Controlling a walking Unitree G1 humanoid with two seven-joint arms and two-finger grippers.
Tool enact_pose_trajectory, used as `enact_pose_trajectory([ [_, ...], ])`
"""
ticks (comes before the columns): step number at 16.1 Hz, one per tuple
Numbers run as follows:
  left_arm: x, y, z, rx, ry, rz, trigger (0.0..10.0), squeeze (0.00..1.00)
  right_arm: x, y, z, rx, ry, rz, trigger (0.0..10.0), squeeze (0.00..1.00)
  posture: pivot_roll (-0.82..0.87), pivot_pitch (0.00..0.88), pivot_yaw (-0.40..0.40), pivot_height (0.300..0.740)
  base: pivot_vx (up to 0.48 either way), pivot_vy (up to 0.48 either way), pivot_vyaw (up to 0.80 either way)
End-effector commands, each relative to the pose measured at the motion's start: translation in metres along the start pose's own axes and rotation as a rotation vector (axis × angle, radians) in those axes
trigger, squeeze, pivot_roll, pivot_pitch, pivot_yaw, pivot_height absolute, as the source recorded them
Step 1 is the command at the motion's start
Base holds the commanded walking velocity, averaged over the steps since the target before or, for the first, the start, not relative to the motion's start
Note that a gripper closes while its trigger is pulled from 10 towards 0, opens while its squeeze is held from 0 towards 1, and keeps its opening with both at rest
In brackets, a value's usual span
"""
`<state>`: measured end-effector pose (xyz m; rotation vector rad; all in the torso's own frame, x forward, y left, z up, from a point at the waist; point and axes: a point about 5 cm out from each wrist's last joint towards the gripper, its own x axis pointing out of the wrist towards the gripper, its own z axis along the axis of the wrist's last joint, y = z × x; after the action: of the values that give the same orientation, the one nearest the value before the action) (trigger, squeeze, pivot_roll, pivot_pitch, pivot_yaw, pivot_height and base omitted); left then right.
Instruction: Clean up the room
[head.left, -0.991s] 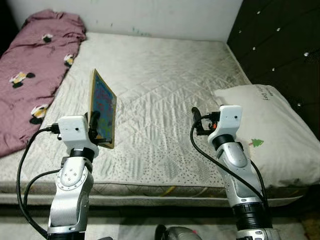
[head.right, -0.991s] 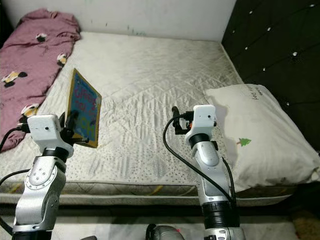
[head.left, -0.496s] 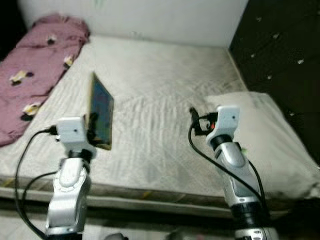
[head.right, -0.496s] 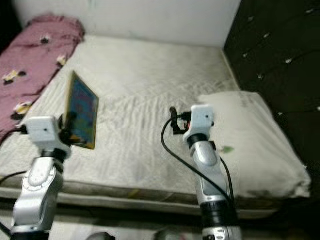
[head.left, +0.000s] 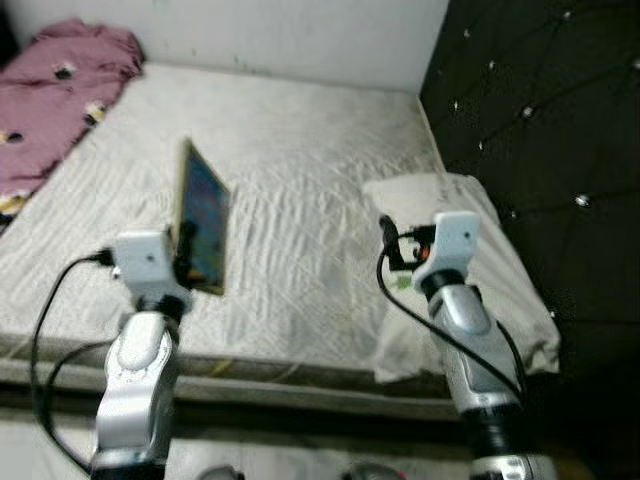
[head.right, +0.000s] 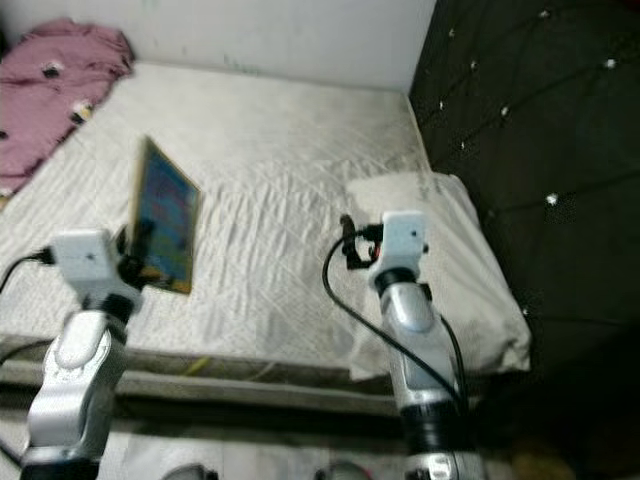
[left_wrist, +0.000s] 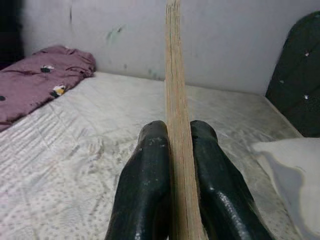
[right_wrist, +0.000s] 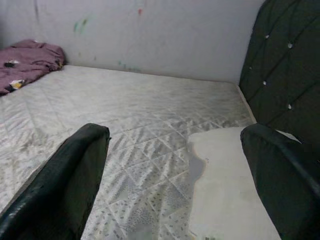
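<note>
My left gripper (head.left: 186, 243) is shut on a thin book with a colourful cover (head.left: 202, 218), held upright on edge above the near side of the bed. In the left wrist view the book's wooden-looking edge (left_wrist: 176, 125) stands between my two black fingers (left_wrist: 145, 190). My right gripper (head.left: 388, 240) hangs open over the mattress beside the white pillow (head.left: 450, 270); its fingers (right_wrist: 65, 180) stand wide apart with nothing between them.
The bed's quilted grey mattress (head.left: 290, 150) stretches ahead to a white wall. A crumpled pink blanket (head.left: 50, 70) lies at the far left corner. A dark tufted headboard (head.left: 540, 130) rises on the right. The floor runs along the bed's near edge.
The camera has swung to the right, so the blanket slid to the left edge and more headboard shows. Both arms keep their pose, the book still held.
</note>
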<state>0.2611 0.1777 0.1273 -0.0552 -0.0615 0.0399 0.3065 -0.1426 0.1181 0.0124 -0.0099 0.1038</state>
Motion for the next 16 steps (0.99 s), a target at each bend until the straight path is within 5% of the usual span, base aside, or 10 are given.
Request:
enact_pose_trajectory([
  [1, 0.0021, -0.0092, 0.0117, -0.006, -0.063, -0.049, 10.0, 0.0, 0.0003, -0.0052, 0.0029, -0.004, -0.009, -0.02, 10.0, 0.0, -0.06, 0.0, -0.046, 0.74, 0.0, 0.0, -0.59],
  [5, 0.0002, -0.0128, 0.0139, -0.022, -0.081, -0.098, 10.0, 0.0, 0.0005, -0.0052, 0.0031, -0.004, -0.009, -0.022, 10.0, 0.0, -0.06, 0.0, -0.046, 0.74, 0.0, 0.0, -0.27],
  [16, -0.0013, -0.0147, 0.0143, -0.039, -0.09, -0.125, 10.0, 0.0, 0.0006, -0.006, 0.0027, -0.006, -0.006, -0.024, 10.0, 0.0, -0.07, 0.0, -0.048, 0.74, 0.325, 0.0, -0.36],
])
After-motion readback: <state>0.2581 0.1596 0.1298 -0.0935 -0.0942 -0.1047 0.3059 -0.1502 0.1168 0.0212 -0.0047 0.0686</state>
